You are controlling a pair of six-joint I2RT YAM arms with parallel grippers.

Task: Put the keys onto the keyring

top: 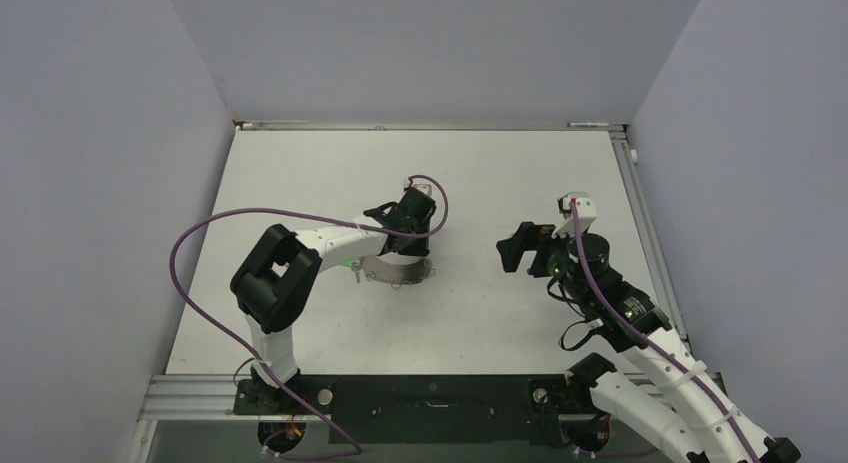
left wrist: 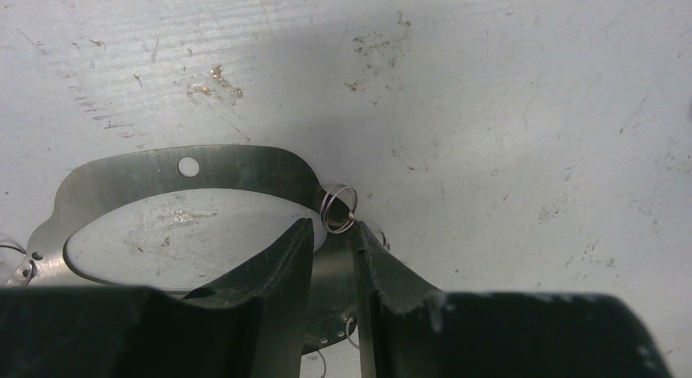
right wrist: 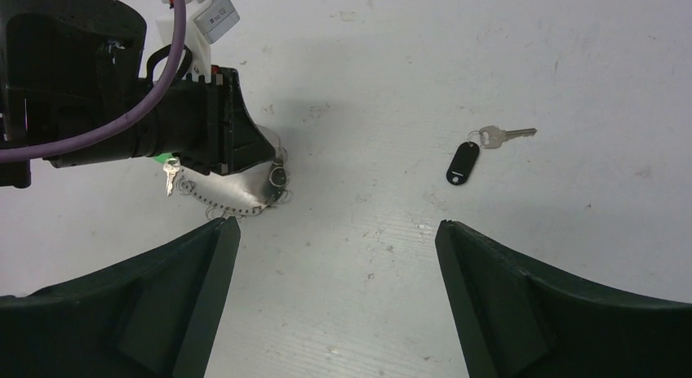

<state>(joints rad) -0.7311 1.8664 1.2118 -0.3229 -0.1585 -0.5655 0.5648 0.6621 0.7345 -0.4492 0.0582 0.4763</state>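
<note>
The keyring is a flat silver band with small holes and little wire rings strung along it. It lies at mid-table in the top view, with a green tag and a small silver key on it. My left gripper is closed narrowly across the band, one finger on each side. A loose key with a black plastic tag lies flat on the table, beneath my right gripper. That gripper stands wide open above the table with nothing in it.
The white table is walled on three sides by grey panels. A purple cable loops off the left arm. The right arm reaches in from the near right corner, well away from the left gripper.
</note>
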